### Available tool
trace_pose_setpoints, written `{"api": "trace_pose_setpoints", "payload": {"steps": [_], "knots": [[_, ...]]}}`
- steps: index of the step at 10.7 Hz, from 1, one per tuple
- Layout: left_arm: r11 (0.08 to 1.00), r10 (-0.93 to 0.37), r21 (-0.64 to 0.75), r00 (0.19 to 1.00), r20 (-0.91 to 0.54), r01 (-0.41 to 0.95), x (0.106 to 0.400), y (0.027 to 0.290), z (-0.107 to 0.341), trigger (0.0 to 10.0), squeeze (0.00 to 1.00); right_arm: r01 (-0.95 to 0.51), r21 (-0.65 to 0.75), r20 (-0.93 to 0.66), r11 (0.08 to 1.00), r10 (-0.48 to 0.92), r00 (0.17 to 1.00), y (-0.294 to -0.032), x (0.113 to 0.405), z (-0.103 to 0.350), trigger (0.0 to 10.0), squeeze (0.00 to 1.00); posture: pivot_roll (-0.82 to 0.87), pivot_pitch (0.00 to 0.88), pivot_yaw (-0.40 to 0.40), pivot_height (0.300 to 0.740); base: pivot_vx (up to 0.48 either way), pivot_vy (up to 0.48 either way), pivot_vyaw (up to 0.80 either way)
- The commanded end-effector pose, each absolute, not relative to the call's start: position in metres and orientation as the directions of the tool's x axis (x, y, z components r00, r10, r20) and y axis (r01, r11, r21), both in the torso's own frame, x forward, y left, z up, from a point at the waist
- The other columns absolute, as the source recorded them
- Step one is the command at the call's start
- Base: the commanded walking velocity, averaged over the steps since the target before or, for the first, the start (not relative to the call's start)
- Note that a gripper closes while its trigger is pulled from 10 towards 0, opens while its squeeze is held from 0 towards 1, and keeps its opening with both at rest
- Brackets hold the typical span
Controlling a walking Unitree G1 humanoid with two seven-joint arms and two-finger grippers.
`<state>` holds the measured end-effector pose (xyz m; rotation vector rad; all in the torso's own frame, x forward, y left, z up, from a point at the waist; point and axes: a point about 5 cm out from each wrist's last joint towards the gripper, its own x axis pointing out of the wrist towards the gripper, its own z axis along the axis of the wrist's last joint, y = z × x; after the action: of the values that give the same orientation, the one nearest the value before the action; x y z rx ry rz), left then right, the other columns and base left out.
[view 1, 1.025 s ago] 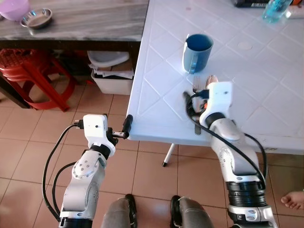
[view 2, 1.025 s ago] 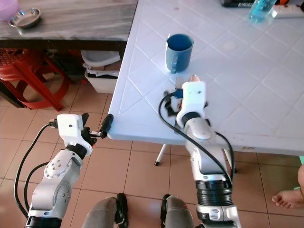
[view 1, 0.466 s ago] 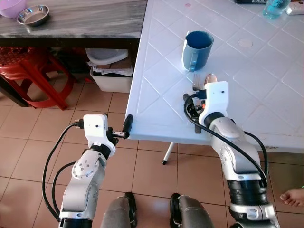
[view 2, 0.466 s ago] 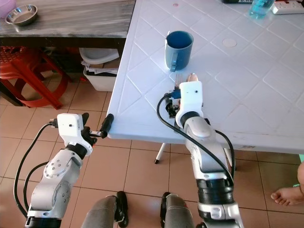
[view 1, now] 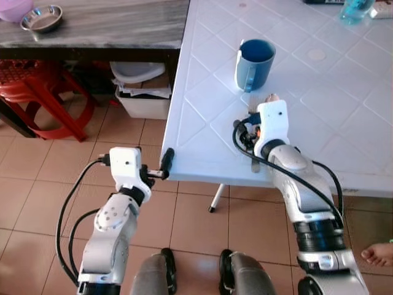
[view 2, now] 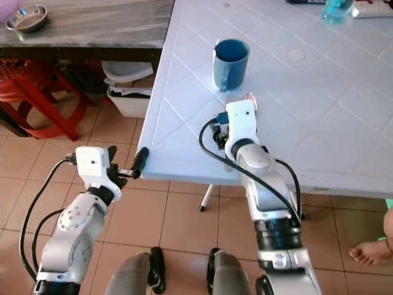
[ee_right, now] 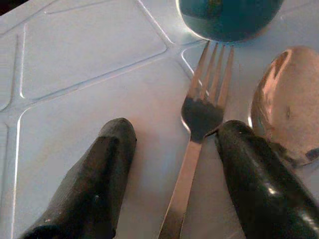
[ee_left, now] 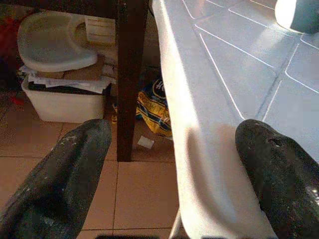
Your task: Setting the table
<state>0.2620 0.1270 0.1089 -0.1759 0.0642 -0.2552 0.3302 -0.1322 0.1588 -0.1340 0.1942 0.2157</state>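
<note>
A steel fork (ee_right: 199, 124) and a spoon (ee_right: 286, 104) lie side by side on the white plastic table (view 1: 202, 110), just in front of a blue mug (view 1: 255, 63). My right gripper (ee_right: 174, 134) is open and low over the table. The fork's neck lies between its fingers, close to the finger (ee_right: 249, 169) on the spoon's side, and the spoon lies outside that finger. In the eye views the fork's handle (view 1: 255, 165) sticks out from under my right wrist. My left gripper (ee_left: 174, 144) is open at the table's near corner edge, holding nothing.
A dark wooden table (view 1: 110, 24) at the back left carries a metal bowl (view 1: 42, 17). Under it stand a red stool (view 1: 37, 92) and a white bin of papers (view 1: 144, 92). A water bottle (view 1: 356, 9) stands far back. A person's foot (view 1: 377, 253) is on the floor at the right.
My right gripper has shifted a little to the left and toward the mug, over the fork. The left arm has stayed where it was.
</note>
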Motion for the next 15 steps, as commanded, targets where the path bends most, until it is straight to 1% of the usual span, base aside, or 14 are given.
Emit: {"api": "trace_pose_setpoints", "payload": {"steps": [1,4,5,6,7,8,10,12,14,15], "knots": [[0.953,-0.256,-0.181,0.965,-0.062,0.241,0.260,0.130,0.105,10.0,0.00,-0.239,-0.090,-0.329,0.967,0.198,0.923,-0.133,0.326,0.133,0.0,0.00,-0.04,0.228,0.055,0.740,0.000,0.000,0.00],[0.949,-0.269,-0.189,0.961,-0.062,0.254,0.260,0.128,0.105,10.0,0.00,-0.236,-0.051,-0.410,0.970,0.195,0.891,-0.144,0.319,0.115,0.0,0.00,-0.05,0.223,0.052,0.740,0.000,0.000,0.00],[0.946,-0.278,-0.192,0.959,-0.061,0.262,0.260,0.127,0.105,10.0,0.00,-0.233,-0.058,-0.426,0.971,0.187,0.885,-0.148,0.316,0.111,0.0,0.00,-0.05,0.221,0.053,0.740,0.000,0.000,0.00],[0.935,-0.305,-0.207,0.951,-0.058,0.287,0.259,0.125,0.105,10.0,0.00,-0.224,-0.038,-0.443,0.974,0.185,0.877,-0.150,0.313,0.108,0.0,0.00,-0.05,0.220,0.053,0.740,0.000,0.000,0.00],[0.921,-0.340,-0.219,0.939,-0.053,0.321,0.258,0.122,0.105,10.0,0.00,-0.214,-0.019,-0.453,0.977,0.182,0.873,-0.151,0.311,0.105,0.0,0.00,-0.05,0.219,0.052,0.740,0.000,0.000,0.00],[0.880,-0.428,-0.239,0.903,-0.028,0.410,0.253,0.116,0.109,10.0,0.00,-0.204,0.009,-0.471,0.979,0.184,0.863,-0.150,0.305,0.100,0.0,0.00,-0.05,0.218,0.053,0.740,0.000,0.000,0.00],[0.829,-0.512,-0.260,0.859,0.000,0.494,0.249,0.110,0.113,10.0,0.00,-0.188,0.041,-0.486,0.981,0.184,0.854,-0.148,0.300,0.095,0.0,0.00,-0.05,0.213,0.054,0.740,0.000,0.000,0.00],[0.813,-0.539,-0.254,0.842,0.008,0.523,0.249,0.109,0.115,10.0,0.00,-0.171,0.059,-0.500,0.983,0.178,0.848,-0.147,0.296,0.092,0.0,0.00,-0.05,0.214,0.054,0.740,0.000,0.000,0.00],[0.820,-0.531,-0.247,0.848,0.014,0.517,0.250,0.109,0.116,10.0,0.00,-0.155,0.090,-0.515,0.984,0.179,0.839,-0.147,0.293,0.089,0.0,0.00,-0.05,0.214,0.051,0.740,0.000,0.000,0.00],[0.831,-0.513,-0.242,0.858,0.014,0.501,0.252,0.111,0.116,10.0,0.00,-0.158,0.078,-0.512,0.984,0.175,0.841,-0.148,0.292,0.089,0.0,0.00,-0.05,0.216,0.050,0.740,0.000,0.000,0.00]]}}
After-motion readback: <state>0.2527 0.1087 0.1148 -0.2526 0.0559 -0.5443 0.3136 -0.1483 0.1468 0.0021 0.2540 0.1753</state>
